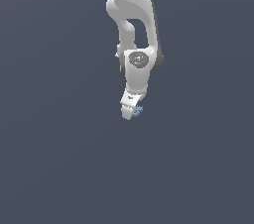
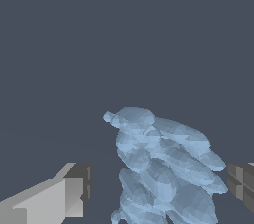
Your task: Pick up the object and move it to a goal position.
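The light-blue lumpy object [image 2: 161, 168] lies between the spread fingers [image 2: 59, 196] of the gripper [image 1: 133, 114], nearer one pad; the jaws stand released, not yet clenched on it.

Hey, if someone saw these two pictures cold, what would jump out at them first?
In the exterior view, the white robot arm hangs from the top centre against a plain dark blue-grey backdrop, with a tiny light-blue object at the gripper tip. In the wrist view that same lumpy, faceted object fills the lower middle between the two fingers; a gap shows beside each finger, so a firm grasp cannot be confirmed.
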`<state>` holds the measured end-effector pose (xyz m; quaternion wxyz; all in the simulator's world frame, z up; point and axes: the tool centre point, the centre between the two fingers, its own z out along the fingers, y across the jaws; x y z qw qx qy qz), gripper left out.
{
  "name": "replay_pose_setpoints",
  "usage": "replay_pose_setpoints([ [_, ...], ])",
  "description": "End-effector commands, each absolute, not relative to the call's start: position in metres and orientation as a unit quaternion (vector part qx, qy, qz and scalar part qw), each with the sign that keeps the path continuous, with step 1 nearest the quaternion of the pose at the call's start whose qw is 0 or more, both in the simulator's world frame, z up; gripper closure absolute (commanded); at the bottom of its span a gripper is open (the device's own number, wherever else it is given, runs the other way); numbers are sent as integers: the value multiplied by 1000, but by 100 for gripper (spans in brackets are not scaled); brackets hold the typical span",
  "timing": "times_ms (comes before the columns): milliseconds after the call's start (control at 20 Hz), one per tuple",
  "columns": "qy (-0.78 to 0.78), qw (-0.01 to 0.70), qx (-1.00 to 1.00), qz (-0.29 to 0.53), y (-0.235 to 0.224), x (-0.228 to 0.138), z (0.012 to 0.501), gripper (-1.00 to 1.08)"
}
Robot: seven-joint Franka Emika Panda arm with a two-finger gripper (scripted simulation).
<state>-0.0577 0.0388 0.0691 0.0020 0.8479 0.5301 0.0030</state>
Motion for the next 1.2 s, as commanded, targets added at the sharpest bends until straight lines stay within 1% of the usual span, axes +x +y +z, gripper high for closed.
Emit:
replay_pose_setpoints([
  [0,531,0,847,0,40,-60,60,-92],
  [100,531,0,847,0,39,-60,59,-92],
  [150,531,0,847,0,39,-60,59,108],
  [750,531,2,848,3,40,-57,63,108],
  [1150,531,1,848,2,59,-45,83,108],
])
